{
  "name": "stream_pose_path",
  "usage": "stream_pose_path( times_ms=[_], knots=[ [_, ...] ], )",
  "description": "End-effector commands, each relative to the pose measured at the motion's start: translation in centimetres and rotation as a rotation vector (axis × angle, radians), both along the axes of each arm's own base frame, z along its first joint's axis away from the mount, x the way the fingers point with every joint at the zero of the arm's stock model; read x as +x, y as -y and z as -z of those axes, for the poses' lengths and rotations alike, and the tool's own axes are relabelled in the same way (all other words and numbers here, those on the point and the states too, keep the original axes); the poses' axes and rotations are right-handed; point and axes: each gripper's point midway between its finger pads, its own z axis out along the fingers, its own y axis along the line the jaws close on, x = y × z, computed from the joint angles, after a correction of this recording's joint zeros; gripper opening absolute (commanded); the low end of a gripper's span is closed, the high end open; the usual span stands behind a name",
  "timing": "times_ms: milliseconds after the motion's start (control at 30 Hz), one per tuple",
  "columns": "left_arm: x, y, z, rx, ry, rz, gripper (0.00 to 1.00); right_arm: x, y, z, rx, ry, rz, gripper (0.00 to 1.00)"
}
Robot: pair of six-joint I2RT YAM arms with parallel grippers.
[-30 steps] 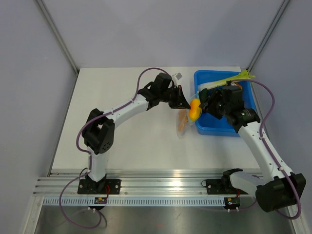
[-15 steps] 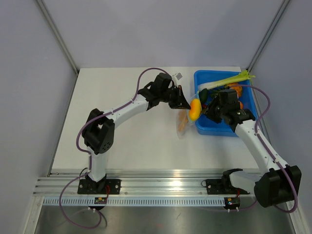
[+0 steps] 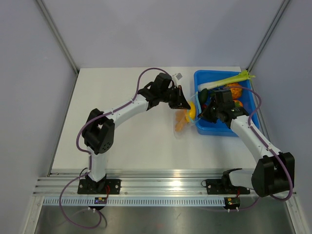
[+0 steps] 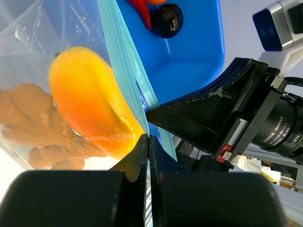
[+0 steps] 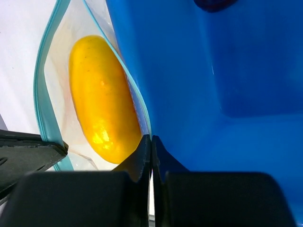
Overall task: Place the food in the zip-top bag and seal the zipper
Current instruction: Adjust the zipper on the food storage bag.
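Inside one zip-top bag [image 4: 33, 33], two food pieces [image 4: 87, 99]

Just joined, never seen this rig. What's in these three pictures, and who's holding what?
Two robot arms are bolted at the near edge of a white table. The wide picture comes from a fixed camera above and behind them; each close-up comes from a camera on one wrist. The left gripper and the right gripper are both shut, each pinching the mouth edge of a clear zip-top bag. Inside the bag lie a yellow piece and a lumpy orange cluster. Next to it stands a blue tray holding a leek stalk.
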Motion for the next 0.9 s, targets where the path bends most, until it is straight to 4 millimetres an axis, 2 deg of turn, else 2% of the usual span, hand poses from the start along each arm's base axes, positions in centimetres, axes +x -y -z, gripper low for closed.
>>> stream_pose_path(
  times_ms=[0,100,200,233,267,367,533,567,667,867],
  knots=[
    [-0.4,-0.3,-3.0,-0.052,0.052,0.025,0.0,0.9,0.1,-1.6,0.005,0.066,0.009,0.0],
    [0.7,-1.9,-3.0,0.005,0.089,-0.001,0.0,1.0,0.1,-2.8,-0.002,0.093,-0.006,0.0],
    [1.5,-5.1,-3.7,0.056,0.13,-0.043,0.0,1.0,0.0,-4.1,0.0,0.115,-0.024,0.0],
    [2.0,-6.8,-2.7,0.079,0.116,-0.067,0.0,1.0,-0.1,-4.6,0.004,0.125,-0.027,0.0],
    [1.9,-7.8,-3.8,0.068,0.138,-0.081,0.0,1.0,-0.2,-4.8,0.009,0.13,-0.031,0.0],
    [2.0,-9.9,-3.8,0.082,0.141,-0.118,0.0,1.1,-1.7,-5.7,0.081,0.144,-0.076,0.0],
    [1.2,-9.0,-2.8,0.089,0.106,-0.091,0.0,1.7,-5.4,-7.8,0.127,0.188,-0.155,0.0],
    [1.0,-8.8,-2.6,0.094,0.103,-0.085,0.0,1.8,-5.9,-7.5,0.118,0.18,-0.167,0.0],
    [0.8,-8.9,-2.4,0.112,0.102,-0.078,0.0,2.4,-5.7,-6.8,0.09,0.168,-0.151,0.0],
    [1.2,-10.0,-3.5,0.118,0.142,-0.106,0.0,2.7,-5.2,-3.7,0.043,0.101,-0.141,0.0]
  ],
)
